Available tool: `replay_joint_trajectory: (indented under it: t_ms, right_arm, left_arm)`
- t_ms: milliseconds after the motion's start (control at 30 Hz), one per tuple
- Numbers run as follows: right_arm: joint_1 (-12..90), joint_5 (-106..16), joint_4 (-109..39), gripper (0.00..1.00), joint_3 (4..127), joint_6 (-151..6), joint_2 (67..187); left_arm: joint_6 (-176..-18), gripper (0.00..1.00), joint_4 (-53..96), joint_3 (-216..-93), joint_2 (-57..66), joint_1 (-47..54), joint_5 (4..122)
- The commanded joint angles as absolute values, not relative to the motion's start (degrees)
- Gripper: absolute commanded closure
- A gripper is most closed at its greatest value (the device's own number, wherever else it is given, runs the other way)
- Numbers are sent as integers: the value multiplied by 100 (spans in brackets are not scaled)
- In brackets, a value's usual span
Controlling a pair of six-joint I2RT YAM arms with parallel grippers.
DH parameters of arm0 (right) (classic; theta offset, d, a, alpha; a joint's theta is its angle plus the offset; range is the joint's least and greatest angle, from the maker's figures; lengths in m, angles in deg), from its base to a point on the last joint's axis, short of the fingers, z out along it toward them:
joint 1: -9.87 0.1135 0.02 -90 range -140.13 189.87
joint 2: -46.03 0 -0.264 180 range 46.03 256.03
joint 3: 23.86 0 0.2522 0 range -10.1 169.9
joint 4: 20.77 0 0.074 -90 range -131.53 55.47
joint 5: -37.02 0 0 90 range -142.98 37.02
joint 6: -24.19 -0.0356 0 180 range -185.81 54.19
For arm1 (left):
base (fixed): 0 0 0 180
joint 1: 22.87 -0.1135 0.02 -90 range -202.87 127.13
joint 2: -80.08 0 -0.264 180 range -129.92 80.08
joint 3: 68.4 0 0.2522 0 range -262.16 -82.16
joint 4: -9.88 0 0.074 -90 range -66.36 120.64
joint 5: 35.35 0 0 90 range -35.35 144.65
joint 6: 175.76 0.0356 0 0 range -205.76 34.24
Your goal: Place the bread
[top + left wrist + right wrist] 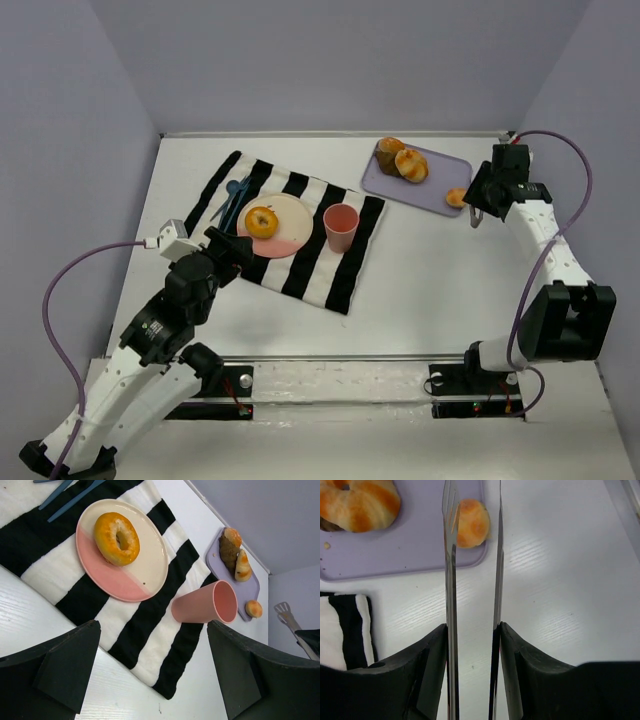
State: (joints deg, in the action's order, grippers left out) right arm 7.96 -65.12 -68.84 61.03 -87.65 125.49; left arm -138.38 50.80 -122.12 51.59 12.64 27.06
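A small round bread roll (472, 522) lies at the corner of the purple tray (395, 550), also seen in the top view as roll (455, 197) and tray (440, 165). My right gripper (472, 627) is shut on metal tongs (451, 580). The roll shows between the two tong blades near their tips; I cannot tell whether they touch it. A bagel (262, 221) sits on the pink-and-cream plate (300, 215). My left gripper (152, 625) hangs open over the near edge of the striped cloth (300, 265), with nothing between its fingers.
Three larger pastries (403, 160) lie at the tray's far end. A pink cup (341, 227) stands on the cloth next to the plate, and blue cutlery (233, 195) lies on the plate's left. Grey walls close in the table on three sides.
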Motion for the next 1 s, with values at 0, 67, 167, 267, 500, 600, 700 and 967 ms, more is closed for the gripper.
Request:
replay_joint_trajectory:
  t_ms: [0,67,167,267,500,600,700,967]
  right_arm:
    - [732,-6098,-6731,49,6170,-8699,12785]
    - [732,-6089,-6688,47,6171,-8708,12882]
    - [680,-6045,-6609,43,6118,-8690,12926]
    - [680,-5949,-6582,42,6118,-8664,12996]
    - [627,-5773,-6591,40,6161,-8620,13347]
    - [627,-5712,-6591,40,6206,-8629,13497]
    - [627,-5606,-6591,40,6232,-8568,13638]
    - [627,-5869,-6591,55,6311,-8602,13735]
  left_arm:
    - [-13753,1,4825,-12153,5108,1246,2635]
    - [-13753,1,4825,-12144,5099,1246,2626]
    - [-13762,1,4817,-12144,5090,1246,2626]
    - [-13762,1,4817,-12136,5090,1246,2644]
    - [-13762,1,4817,-12118,5117,1246,2644]
    - [-13762,1,4825,-12118,5108,1246,2653]
    - [-13770,1,4843,-12136,5091,1246,2644]
    - [-13762,1,4825,-12136,5055,1246,2644]
